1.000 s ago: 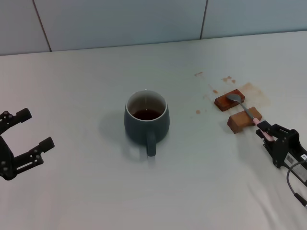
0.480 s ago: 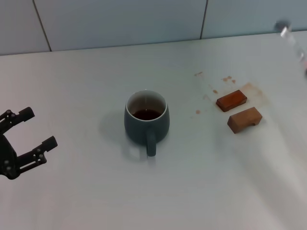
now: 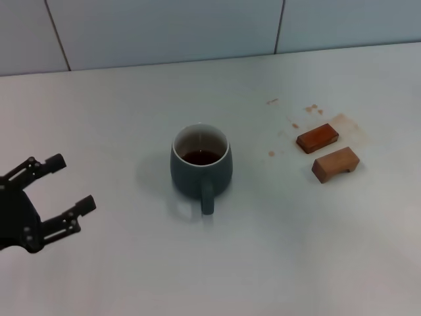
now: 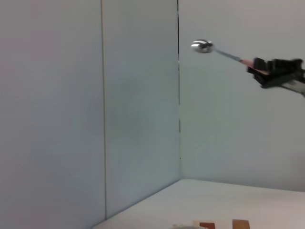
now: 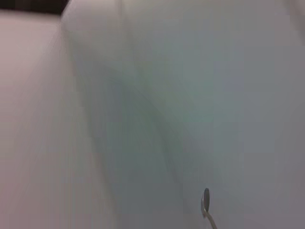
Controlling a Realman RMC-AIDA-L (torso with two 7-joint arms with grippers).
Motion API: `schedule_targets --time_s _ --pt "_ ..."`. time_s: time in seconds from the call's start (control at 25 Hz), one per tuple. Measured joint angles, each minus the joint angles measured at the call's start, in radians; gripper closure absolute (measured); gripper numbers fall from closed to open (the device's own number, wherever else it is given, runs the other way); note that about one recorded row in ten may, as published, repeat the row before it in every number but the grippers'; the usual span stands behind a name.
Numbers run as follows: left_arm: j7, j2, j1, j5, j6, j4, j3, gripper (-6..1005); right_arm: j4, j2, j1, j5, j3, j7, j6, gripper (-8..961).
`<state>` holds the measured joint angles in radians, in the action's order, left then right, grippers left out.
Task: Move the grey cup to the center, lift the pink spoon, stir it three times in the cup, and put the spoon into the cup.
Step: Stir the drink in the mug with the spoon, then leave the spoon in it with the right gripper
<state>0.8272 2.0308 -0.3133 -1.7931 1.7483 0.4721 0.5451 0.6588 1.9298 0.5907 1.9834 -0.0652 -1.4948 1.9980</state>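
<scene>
1. The grey cup [image 3: 201, 161] sits mid-counter [image 3: 118, 118], handle toward the robot, brown liquid inside.
2. The right gripper [image 4: 279, 72] is out of the head view; the left wrist view shows it high up, jaws clamped on the handle of the pink spoon [image 4: 217, 50], bowl pointing out.
3. The left gripper [image 3: 56, 194] is parked low left, jaws apart, holding nothing.
4. My take: bring the spoon down slowly, tip the bowl downward, line it up over the rim and keep clear of the two brown blocks [image 3: 326, 151].
</scene>
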Motion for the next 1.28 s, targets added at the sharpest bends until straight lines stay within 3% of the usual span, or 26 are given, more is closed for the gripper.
schedule_targets --time_s 0.04,0.08,0.2,0.24,0.28,0.44,0.56,0.64,0.96,1.12,1.28 --pt "0.0 -0.001 0.001 -0.001 -0.009 -0.001 0.018 143 0.127 -0.008 0.028 -0.016 0.112 -0.141 0.002 838" --pt "0.0 -0.001 0.001 -0.001 -0.009 -0.001 0.018 143 0.127 -0.008 0.028 -0.016 0.112 -0.141 0.002 838" --pt "0.008 -0.006 0.0 -0.005 -0.026 -0.002 0.056 143 0.32 -0.009 0.043 -0.066 0.293 -0.325 0.003 838" --pt "0.01 -0.008 -0.001 -0.01 -0.03 -0.002 0.066 143 0.436 -0.01 0.05 -0.084 0.401 -0.45 -0.002 838" --pt "0.01 -0.008 -0.001 -0.01 -0.03 -0.002 0.066 143 0.436 -0.01 0.05 -0.084 0.401 -0.45 -0.002 838" --pt "0.024 -0.012 -0.011 -0.05 -0.042 0.001 0.073 143 0.671 -0.018 0.099 -0.013 0.61 -0.734 -0.009 838" --pt "0.026 -0.015 -0.018 -0.065 -0.045 -0.001 0.072 143 0.717 -0.023 0.138 0.057 0.666 -0.825 -0.009 838" --pt "0.026 -0.014 -0.019 -0.067 -0.046 -0.001 0.073 143 0.725 -0.029 0.209 0.17 0.733 -0.912 -0.003 838" --pt "0.027 -0.014 -0.02 -0.068 -0.047 -0.002 0.074 143 0.686 -0.023 0.349 0.328 0.879 -0.992 -0.012 838" --pt "0.024 -0.014 -0.02 -0.068 -0.048 -0.001 0.07 143 0.575 -0.016 0.452 0.448 0.924 -1.006 -0.051 839" --pt "0.027 -0.014 -0.02 -0.068 -0.049 0.002 0.067 143 0.495 -0.014 0.506 0.488 0.95 -1.003 -0.077 839"
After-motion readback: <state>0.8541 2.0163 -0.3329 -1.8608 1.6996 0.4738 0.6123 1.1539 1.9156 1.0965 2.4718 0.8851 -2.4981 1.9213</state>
